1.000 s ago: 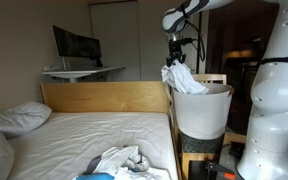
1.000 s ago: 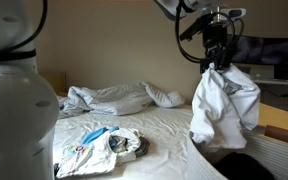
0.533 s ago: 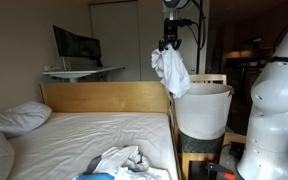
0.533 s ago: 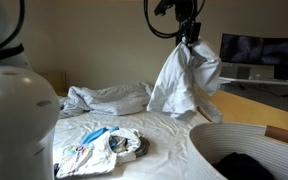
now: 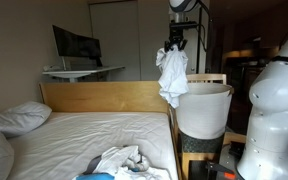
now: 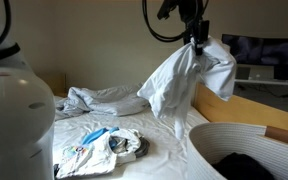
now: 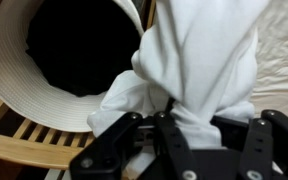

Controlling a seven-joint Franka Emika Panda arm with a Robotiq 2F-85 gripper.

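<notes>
My gripper (image 5: pixel 174 45) is shut on a white cloth garment (image 5: pixel 171 72) and holds it high in the air, beside the rim of a white laundry basket (image 5: pixel 206 112). In an exterior view the garment (image 6: pixel 184 80) hangs from the gripper (image 6: pixel 196 40) and swings out over the bed. In the wrist view the white garment (image 7: pixel 199 60) bunches between the jaws (image 7: pixel 194 125), with the basket (image 7: pixel 24 80) and its dark inside below and to the left.
A bed (image 5: pixel 74 135) with a wooden headboard (image 5: pixel 104 97) lies below. A printed shirt (image 6: pixel 109 143) and crumpled sheets (image 6: pixel 104 97) lie on it. A pillow (image 5: pixel 19 117) is at the left. A monitor (image 5: pixel 76 46) stands on a desk behind.
The gripper has lifted the white garment up from the basket and swung it out beside the basket; the garment now swings towards the bed.
</notes>
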